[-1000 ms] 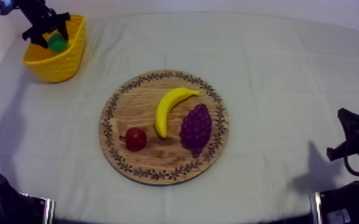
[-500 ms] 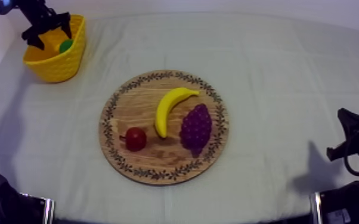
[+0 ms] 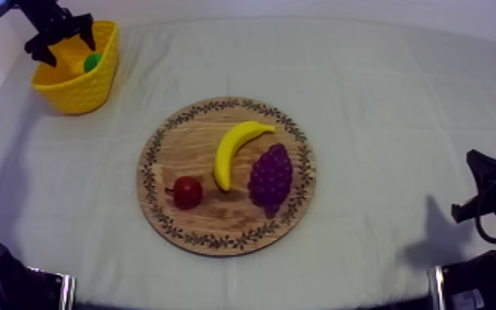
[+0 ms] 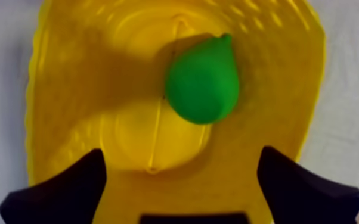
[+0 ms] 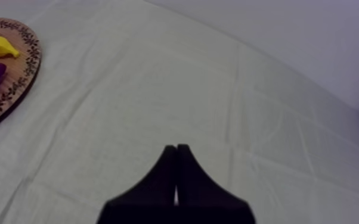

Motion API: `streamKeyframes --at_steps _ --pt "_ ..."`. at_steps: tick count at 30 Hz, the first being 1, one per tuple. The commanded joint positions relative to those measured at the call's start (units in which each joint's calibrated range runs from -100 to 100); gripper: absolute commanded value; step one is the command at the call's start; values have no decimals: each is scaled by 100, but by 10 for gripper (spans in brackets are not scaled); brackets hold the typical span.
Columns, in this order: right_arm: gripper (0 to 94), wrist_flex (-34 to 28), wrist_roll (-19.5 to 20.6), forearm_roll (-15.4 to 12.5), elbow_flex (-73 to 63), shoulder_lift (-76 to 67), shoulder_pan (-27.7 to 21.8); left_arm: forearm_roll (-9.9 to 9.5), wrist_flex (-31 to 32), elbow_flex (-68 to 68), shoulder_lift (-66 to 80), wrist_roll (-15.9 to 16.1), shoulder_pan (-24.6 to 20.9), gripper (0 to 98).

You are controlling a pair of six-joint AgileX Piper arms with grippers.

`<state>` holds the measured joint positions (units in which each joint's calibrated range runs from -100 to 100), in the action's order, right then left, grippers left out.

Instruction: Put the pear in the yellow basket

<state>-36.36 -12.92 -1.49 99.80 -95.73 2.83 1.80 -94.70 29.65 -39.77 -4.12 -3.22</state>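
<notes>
Round wooden board (image 3: 187,136) at mid-table carries banana (image 3: 236,151), grapes (image 3: 271,177) and small red fruit (image 3: 188,192), no pear. Yellow basket (image 3: 77,89) at the far left holds the pear (image 4: 203,80) on its floor, stem end pointing away from the left gripper (image 4: 179,158). That gripper hangs above, fingers spread with nothing between them. Right gripper (image 5: 176,152) is closed to a wedge, well apart; judged: placement done, left arm need only lift clear.

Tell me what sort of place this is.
Probably a robot manipulation test bench, not a kitchen: a cloth-covered table, toy fruit such as the banana on a wooden board, and the left gripper open over a yellow basket holding the pear.
</notes>
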Motion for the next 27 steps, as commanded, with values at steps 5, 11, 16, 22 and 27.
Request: streamKeyframes --at_steps 5,11,16,22,27 --pt "4 -2 -3 0 -2 -3 0 -16 -46 -283 587 17 53 957" --pt "4 -2 -4 0 -2 -3 0 -49 -95 -667 1231 59 117 935" --pt "4 -2 -2 0 -2 -3 0 -42 -45 -1131 1821 98 165 896" --pt "4 -2 0 0 -2 -3 0 -24 66 -1764 2594 145 179 818" --pt "4 -2 0 0 -2 -3 0 -39 216 -2431 3262 161 178 727"
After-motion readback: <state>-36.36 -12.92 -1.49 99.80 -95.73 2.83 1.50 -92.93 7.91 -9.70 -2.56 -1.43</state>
